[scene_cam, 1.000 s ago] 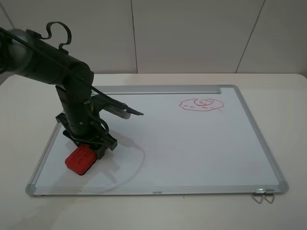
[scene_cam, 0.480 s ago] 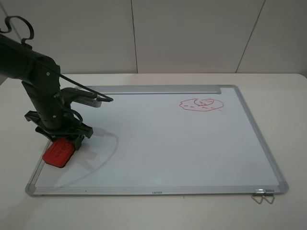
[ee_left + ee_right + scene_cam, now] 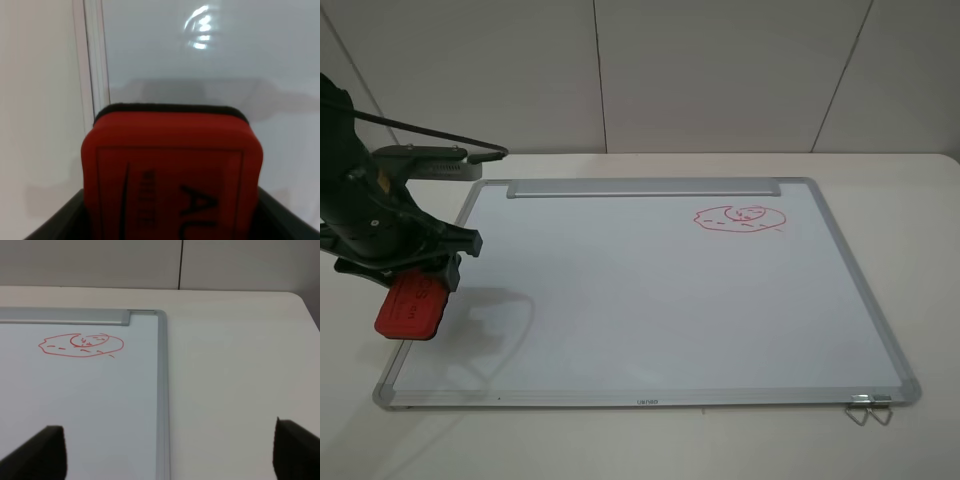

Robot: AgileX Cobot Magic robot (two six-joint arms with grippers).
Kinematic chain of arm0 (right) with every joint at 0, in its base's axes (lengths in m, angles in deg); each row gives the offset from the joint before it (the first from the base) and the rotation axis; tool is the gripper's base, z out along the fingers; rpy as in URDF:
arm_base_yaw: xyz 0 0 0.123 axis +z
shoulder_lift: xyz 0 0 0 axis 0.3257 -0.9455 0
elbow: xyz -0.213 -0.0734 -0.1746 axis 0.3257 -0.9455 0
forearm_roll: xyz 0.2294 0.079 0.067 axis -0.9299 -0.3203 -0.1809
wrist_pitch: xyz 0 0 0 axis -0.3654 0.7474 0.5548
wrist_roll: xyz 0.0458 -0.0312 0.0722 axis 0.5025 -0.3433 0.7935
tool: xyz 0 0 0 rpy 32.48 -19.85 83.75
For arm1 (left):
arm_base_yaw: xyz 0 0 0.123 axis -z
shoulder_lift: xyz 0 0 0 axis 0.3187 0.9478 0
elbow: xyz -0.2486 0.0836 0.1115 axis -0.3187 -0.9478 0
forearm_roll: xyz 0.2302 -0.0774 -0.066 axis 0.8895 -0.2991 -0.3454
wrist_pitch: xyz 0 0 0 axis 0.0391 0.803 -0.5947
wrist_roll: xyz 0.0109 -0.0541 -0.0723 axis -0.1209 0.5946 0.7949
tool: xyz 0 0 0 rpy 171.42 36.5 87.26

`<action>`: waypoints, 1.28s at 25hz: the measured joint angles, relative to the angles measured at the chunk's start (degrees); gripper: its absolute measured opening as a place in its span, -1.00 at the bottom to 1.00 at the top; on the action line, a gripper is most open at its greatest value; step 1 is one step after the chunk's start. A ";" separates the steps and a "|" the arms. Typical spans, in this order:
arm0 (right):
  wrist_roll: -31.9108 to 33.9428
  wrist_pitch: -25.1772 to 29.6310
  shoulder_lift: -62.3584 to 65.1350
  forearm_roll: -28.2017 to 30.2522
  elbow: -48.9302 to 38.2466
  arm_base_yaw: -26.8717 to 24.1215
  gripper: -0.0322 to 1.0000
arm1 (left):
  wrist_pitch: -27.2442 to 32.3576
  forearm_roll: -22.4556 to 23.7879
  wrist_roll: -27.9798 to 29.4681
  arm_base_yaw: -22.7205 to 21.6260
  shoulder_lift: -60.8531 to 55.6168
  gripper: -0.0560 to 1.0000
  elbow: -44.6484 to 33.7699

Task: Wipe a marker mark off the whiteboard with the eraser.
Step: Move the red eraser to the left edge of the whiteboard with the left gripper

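The left arm has been swung steadily away from the middle of the whiteboard (image 3: 650,290) toward its left edge. The eraser (image 3: 412,306), clamped in the left pincer (image 3: 416,292), has been carried with it: a second ago it lay well inside the board's surface, half a second ago it was at the left frame, and now it is held over the frame, partly above the counter (image 3: 350,400). Its shadow has been shifted leftward with it.
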 joint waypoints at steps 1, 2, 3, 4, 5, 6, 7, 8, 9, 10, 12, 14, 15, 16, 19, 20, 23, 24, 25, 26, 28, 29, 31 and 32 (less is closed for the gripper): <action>0.00 0.00 0.00 0.00 0.00 0.00 0.43 | -0.18 -0.40 0.17 0.00 -0.26 0.19 -1.69; 0.00 0.00 0.00 0.00 0.00 0.00 0.43 | -0.56 -1.07 0.38 0.00 -0.41 0.19 -3.04; 0.00 0.00 0.00 0.00 0.00 0.00 0.43 | -1.30 -1.66 0.44 0.00 -0.56 0.19 -4.54; 0.00 0.00 0.00 0.00 0.00 0.00 0.43 | -2.10 -2.08 0.56 0.00 -0.58 0.19 -5.84; 0.00 0.00 0.00 0.00 0.00 0.00 0.43 | -3.06 -2.24 0.72 0.00 -0.58 0.19 -6.81; 0.00 0.00 0.00 0.00 0.00 0.00 0.43 | -4.22 -2.47 0.87 0.00 -0.58 0.19 -7.77; 0.00 0.00 0.00 0.00 0.00 0.00 0.43 | -5.26 -2.53 0.98 0.00 -0.58 0.19 -8.38; 0.00 0.00 0.00 0.00 0.00 0.00 0.43 | -6.22 -2.60 0.98 0.00 -0.58 0.19 -8.64; 0.00 0.00 0.00 0.00 0.00 0.00 0.43 | -6.80 -2.60 1.02 0.00 -0.58 0.19 -8.70; 0.00 0.00 0.00 0.00 0.00 0.00 0.43 | -7.66 -2.60 1.02 0.00 -0.58 0.19 -8.70; 0.00 0.00 0.00 0.00 0.00 0.00 0.43 | -8.88 -2.60 1.14 0.00 -0.58 0.19 -8.70; 0.00 0.00 0.00 0.00 0.00 0.00 0.43 | -9.59 -2.60 1.15 0.00 0.09 0.19 -8.70; 0.00 0.00 0.00 0.00 0.00 0.00 0.43 | -10.01 -2.60 1.15 0.00 0.63 0.19 -8.70; 0.00 0.00 0.00 0.00 0.00 0.00 0.43 | -10.34 -2.60 1.15 0.00 1.37 0.19 -8.70; 0.00 0.00 0.00 0.00 0.00 0.00 0.43 | -10.87 -2.46 0.80 0.00 2.79 0.19 -8.70; 0.00 0.00 0.00 0.00 0.00 0.00 0.43 | -10.95 -2.46 0.02 0.00 2.84 0.19 -8.70; 0.00 0.00 0.00 0.00 0.00 0.00 0.43 | -11.15 -2.42 -1.12 0.00 2.84 0.29 -8.70; 0.00 0.00 0.00 0.00 0.00 0.00 0.43 | -11.07 -2.42 -1.24 0.00 2.69 0.31 -8.70; 0.00 0.00 0.00 0.00 0.00 0.00 0.43 | -10.91 -2.47 -1.35 0.00 2.21 0.32 -8.70; 0.00 0.00 0.00 0.00 0.00 0.00 0.43 | -10.71 -2.47 -1.40 0.00 1.53 0.33 -8.70; 0.00 0.00 0.00 0.00 0.00 0.00 0.43 | -10.18 -2.47 -1.40 0.00 -1.43 0.33 -8.70; 0.00 0.00 0.00 0.00 0.00 0.00 0.43 | -10.10 -2.47 -1.40 0.00 -3.25 0.34 -8.70; 0.00 0.00 0.00 0.00 0.00 0.00 0.43 | -9.79 -2.47 -1.53 0.00 -8.46 0.34 -8.70; 0.00 0.00 0.00 0.00 0.00 0.00 0.43 | -9.37 -2.47 -1.62 0.00 -11.37 0.34 -8.70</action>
